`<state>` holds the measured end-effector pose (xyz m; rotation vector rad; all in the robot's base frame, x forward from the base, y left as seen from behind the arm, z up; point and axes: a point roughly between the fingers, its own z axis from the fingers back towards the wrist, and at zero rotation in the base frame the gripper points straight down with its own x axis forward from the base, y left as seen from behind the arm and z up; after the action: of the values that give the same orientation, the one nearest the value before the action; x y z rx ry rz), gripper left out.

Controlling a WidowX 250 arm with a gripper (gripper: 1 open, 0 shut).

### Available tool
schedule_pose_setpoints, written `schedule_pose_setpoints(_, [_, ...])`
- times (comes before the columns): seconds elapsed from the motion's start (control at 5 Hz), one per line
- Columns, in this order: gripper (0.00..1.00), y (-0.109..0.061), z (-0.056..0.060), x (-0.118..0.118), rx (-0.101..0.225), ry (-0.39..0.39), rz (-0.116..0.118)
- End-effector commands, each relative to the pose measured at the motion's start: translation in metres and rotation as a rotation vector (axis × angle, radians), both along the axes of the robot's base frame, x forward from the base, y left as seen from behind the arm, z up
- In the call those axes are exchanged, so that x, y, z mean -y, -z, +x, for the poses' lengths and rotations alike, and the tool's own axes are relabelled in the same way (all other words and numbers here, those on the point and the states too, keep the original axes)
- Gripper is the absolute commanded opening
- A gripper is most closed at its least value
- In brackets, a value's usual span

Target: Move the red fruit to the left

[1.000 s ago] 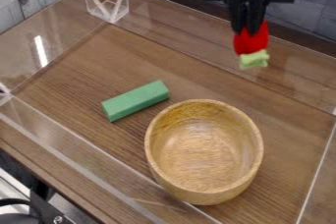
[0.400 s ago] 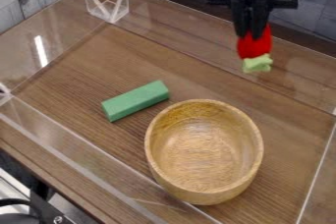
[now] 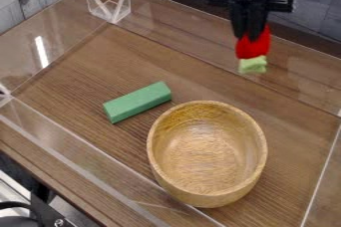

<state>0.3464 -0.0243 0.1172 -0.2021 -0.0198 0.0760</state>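
Observation:
The red fruit (image 3: 253, 48), a small glossy strawberry with a light green cap pointing down, hangs at the upper right above the wooden tabletop. My black gripper (image 3: 252, 32) comes down from the top edge and is shut on the strawberry's upper end. The fruit is off the table surface, right of and behind the wooden bowl.
A round wooden bowl (image 3: 206, 152) sits front centre-right. A flat green rectangular block (image 3: 138, 102) lies to its left. Clear acrylic walls (image 3: 54, 42) fence the wooden table, with a clear bracket (image 3: 108, 4) at the back left.
The gripper and the strawberry dipped slightly right and down, then came back a little left; nothing else moved.

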Motion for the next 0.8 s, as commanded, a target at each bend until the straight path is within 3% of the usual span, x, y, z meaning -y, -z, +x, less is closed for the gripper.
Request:
schedule_pose_setpoints(0.0, [0.00,-0.020,0.010,-0.007,0.074,-0.002,-0.005])
schedule_pose_setpoints(0.4, [0.00,-0.029,-0.004,-0.006,0.077,-0.015,-0.017])
schedule_pose_setpoints(0.6, [0.00,-0.042,-0.011,-0.004,0.078,0.025,-0.025])
